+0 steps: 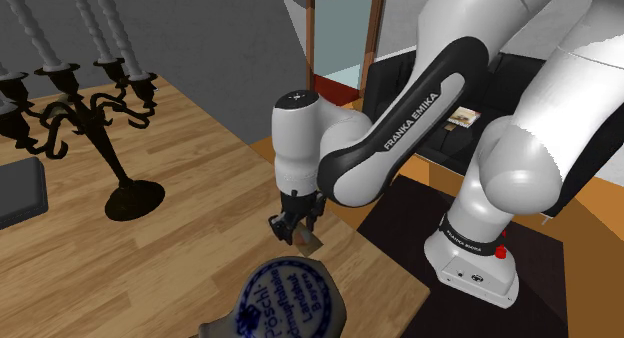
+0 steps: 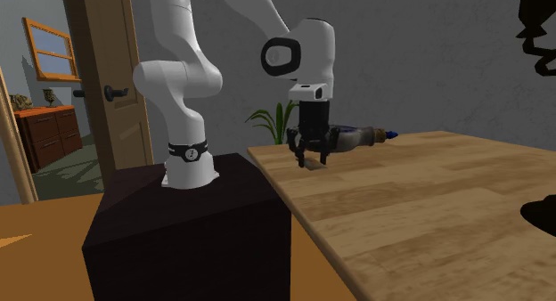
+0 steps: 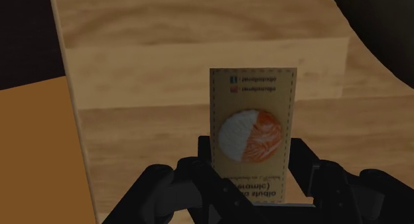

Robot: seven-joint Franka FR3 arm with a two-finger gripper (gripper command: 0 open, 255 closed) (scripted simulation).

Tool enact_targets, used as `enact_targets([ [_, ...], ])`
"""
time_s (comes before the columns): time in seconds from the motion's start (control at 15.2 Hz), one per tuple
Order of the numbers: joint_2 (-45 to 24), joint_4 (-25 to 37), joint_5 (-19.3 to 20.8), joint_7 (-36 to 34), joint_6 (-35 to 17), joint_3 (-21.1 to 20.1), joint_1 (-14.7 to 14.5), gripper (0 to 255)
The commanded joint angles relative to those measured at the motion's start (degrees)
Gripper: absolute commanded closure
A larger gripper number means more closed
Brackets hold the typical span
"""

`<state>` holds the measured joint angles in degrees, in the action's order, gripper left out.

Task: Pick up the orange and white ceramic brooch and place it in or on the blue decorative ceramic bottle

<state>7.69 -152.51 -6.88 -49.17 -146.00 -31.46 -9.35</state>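
Observation:
The brooch [image 3: 251, 136] is a round orange and white disc mounted on a tan printed card. My gripper [image 3: 253, 155] is shut on that card, one black finger against each side edge. In the shoulder view the gripper [image 1: 298, 224] hangs low over the wooden table [image 1: 150, 246] near its edge, with the card [image 1: 311, 242] poking out below it. The blue and white bottle [image 1: 285, 300] lies on its side on the table, just nearer the camera than the gripper. In the second exterior view the bottle [image 2: 358, 137] lies right behind the gripper [image 2: 311, 155].
A black candelabra [image 1: 100, 121] with grey candles stands on the table at the shoulder view's left, and a dark flat object [image 1: 20, 191] lies at the left edge. The dark stand [image 2: 187, 228] sits against the table's edge. A door [image 2: 107, 68] and a plant [image 2: 272, 126] are behind.

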Motion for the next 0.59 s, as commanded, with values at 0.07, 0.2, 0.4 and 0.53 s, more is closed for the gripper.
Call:
enact_targets([
  [0.07, 2.43, 0.50, -1.68, 1.20, 2.77, 0.40, -0.60, 255],
  [0.2, 4.08, 0.94, -2.55, 1.87, 4.74, 0.78, -0.94, 255],
  [0.4, 6.39, 1.70, -3.56, 2.68, 7.68, 1.37, -1.39, 255],
  [0.53, 7.83, 2.27, -4.07, 3.12, 9.63, 1.77, -1.64, 255],
])
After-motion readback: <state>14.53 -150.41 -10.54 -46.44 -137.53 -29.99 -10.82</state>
